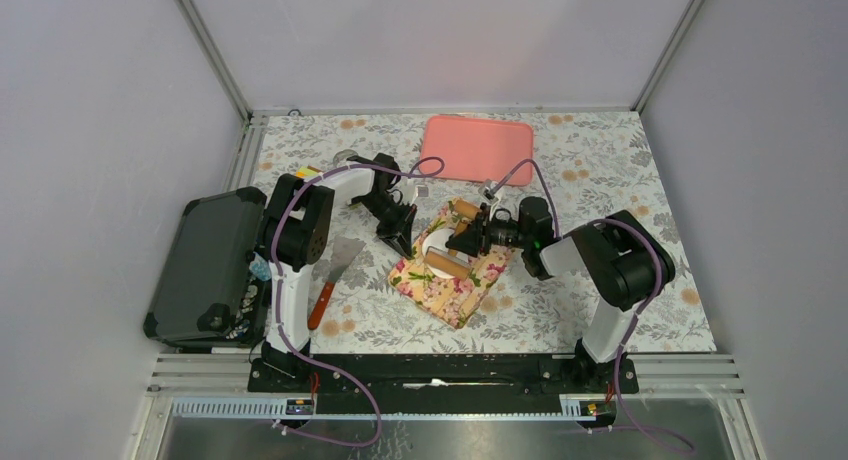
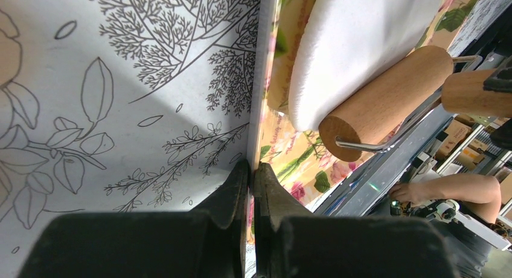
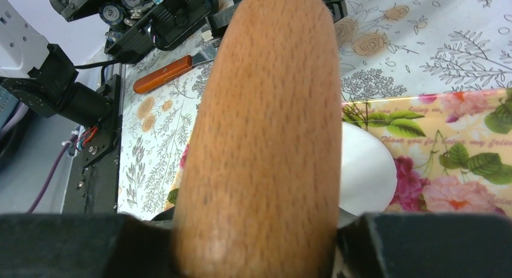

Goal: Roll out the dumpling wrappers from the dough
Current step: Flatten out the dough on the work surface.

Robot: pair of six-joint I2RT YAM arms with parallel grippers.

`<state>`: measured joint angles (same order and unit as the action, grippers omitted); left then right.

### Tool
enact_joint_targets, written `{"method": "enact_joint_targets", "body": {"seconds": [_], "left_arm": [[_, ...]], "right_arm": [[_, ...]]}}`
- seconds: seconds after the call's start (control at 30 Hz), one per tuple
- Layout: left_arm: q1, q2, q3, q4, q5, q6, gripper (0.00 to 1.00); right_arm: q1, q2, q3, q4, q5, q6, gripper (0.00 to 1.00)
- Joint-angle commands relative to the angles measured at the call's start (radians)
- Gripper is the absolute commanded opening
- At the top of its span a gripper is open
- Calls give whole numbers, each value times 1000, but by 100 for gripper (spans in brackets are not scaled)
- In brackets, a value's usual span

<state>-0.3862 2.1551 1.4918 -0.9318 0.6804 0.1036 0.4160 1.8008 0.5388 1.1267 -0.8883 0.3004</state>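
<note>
White and smooth: found the dough [image 1: 437,246] pressed into a flat, rounded sheet, lying on the floral mat [image 1: 455,295], on the side toward the left arm. Judged the sheet thick at its rim in the left wrist view, so not yet thin enough for cutting. Found no dumpling wrappers in any view: no cut discs, no round notch in the sheet. Could not pick out a ring cutter with any certainty.

Noted the rolling pin [image 1: 450,266], plain wood on a wire frame, with its roller resting across the front part of the dough. Found the right gripper [image 3: 256,245] clamped on the pin's wooden handle, fingers tight against both sides. Found the left gripper [image 2: 252,181] with fingers brought together on the mat edge nearest the left arm, pinching it, presumably to stop the mat sliding under the roller.

Further out, noted a pink tray [image 1: 477,148] at the far side of the patterned tablecloth [image 1: 600,180], just behind the mat. Noted a scraper [image 1: 335,270] with an orange handle left of the mat, and a black case [image 1: 200,265] at the left edge.

Placed the work in the rolling stage. Done: flattening begun, mat secured, pin in hand. Left: further passes to thin the sheet, then cutting out the discs.
</note>
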Motion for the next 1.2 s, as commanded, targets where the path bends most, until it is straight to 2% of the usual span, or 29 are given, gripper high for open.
{"method": "enact_joint_targets", "body": {"seconds": [0.0, 0.27, 0.5, 0.9, 1.17], "left_arm": [[22, 39, -34, 86, -172, 2, 0], [23, 42, -33, 86, -170, -1, 0], [24, 43, -33, 86, -170, -2, 0], [24, 41, -34, 88, -170, -3, 0], [24, 40, -34, 87, -170, -4, 0]], "right_arm": [[47, 32, -55, -191, 15, -170, 0], [86, -1, -65, -158, -33, -214, 0], [118, -46, -79, -172, -74, -321, 0], [168, -73, -76, -275, -130, -502, 0], [199, -153, -82, -417, -144, -714, 0]]}}
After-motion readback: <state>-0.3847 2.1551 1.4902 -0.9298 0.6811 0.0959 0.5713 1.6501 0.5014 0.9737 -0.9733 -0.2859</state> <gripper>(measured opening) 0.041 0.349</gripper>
